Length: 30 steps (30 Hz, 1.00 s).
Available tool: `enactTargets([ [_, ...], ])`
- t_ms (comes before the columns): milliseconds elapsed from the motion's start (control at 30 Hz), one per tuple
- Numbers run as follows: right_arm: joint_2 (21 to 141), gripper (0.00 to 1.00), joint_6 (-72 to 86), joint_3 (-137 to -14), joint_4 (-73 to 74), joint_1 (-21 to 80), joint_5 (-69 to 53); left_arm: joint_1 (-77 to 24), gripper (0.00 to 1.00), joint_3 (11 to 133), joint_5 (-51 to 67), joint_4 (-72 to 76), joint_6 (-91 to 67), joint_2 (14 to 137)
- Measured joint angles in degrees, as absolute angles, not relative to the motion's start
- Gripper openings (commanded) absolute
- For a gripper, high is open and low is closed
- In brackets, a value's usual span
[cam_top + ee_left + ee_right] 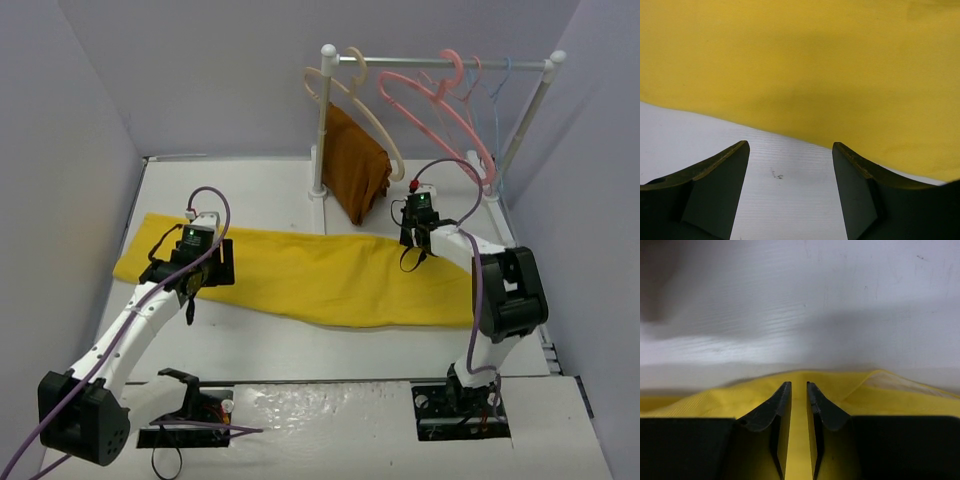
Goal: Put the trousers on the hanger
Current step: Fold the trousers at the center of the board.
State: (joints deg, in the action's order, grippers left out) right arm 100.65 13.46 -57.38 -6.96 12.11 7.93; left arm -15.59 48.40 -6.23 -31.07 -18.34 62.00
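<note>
The yellow trousers [320, 272] lie flat across the white table, legs stretched left to right. My left gripper [190, 283] is open over the trousers' near edge towards the left end. In the left wrist view [790, 145] bare table shows between its fingers and the yellow cloth [815, 65] lies just ahead. My right gripper [413, 254] is at the far edge near the right end. In the right wrist view [799, 384] it is nearly shut above the yellow cloth [880, 390]. Two pink hangers [440, 100] hang on the rail at the back right.
A white rail [450, 63] on two posts stands at the back right. A thick beige hanger [335, 85] on it carries a rust-brown cloth [355, 165]. A light blue hanger [500, 95] hangs at the right end. Grey walls enclose the table.
</note>
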Motion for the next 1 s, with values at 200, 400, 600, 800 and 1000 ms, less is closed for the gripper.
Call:
enactTargets([
  [200,87.0,0.50,16.2,-54.9,-2.8,13.6,6.4,-17.4,0.64,49.8,-4.2,-30.2,-21.6,62.8],
  [400,75.3,0.55,21.6,-47.1,0.1,13.5,4.8,-26.4,0.64,59.0,-4.1,-23.3,-26.1,73.7],
  [600,73.0,0.56,26.2,-41.0,3.5,13.0,2.8,-32.4,0.63,64.2,-2.8,-12.4,-31.3,90.1],
  [800,73.4,0.59,29.1,-36.9,5.2,10.1,1.9,-33.8,0.63,70.4,-2.3,-6.9,-33.7,107.1],
  [1000,78.1,0.61,30.8,-35.8,5.4,2.0,0.1,-32.5,0.63,77.4,-3.3,-7.6,-33.6,113.9],
])
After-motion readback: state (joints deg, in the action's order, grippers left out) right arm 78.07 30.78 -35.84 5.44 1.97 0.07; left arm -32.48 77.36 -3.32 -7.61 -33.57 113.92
